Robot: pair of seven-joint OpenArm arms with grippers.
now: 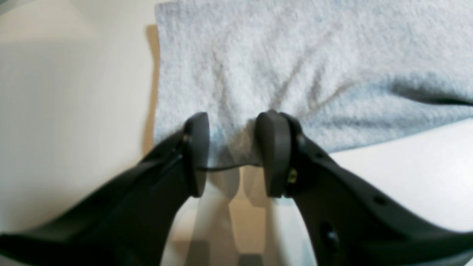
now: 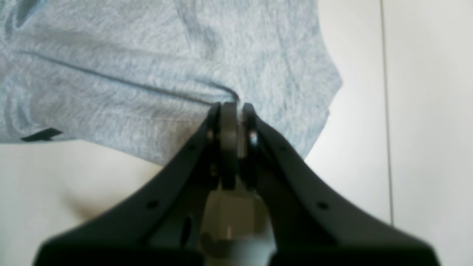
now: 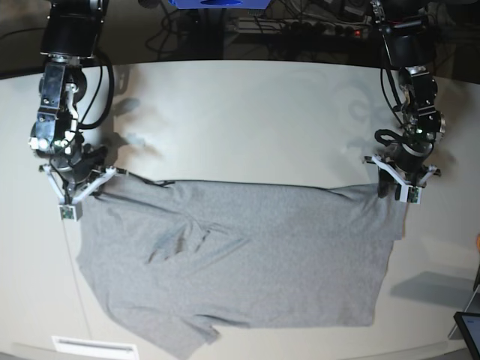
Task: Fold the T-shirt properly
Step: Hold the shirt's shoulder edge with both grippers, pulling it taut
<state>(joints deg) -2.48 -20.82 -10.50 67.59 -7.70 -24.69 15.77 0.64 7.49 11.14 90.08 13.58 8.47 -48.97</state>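
Observation:
The heather-grey T-shirt lies spread on the pale table, plain side up, with its upper edge stretched between my two grippers. On the left of the base view, my right gripper holds a corner of the shirt. In the right wrist view, the right gripper is shut on a fold of the T-shirt. My left gripper is at the shirt's upper right corner. Seen from the left wrist, the left gripper stands part open around a bunched edge of the T-shirt, and creases fan out from there.
The table runs bare behind the shirt to cables and a power strip at the back. A white label sits at the front edge and a dark device at the lower right. A thin seam crosses the tabletop.

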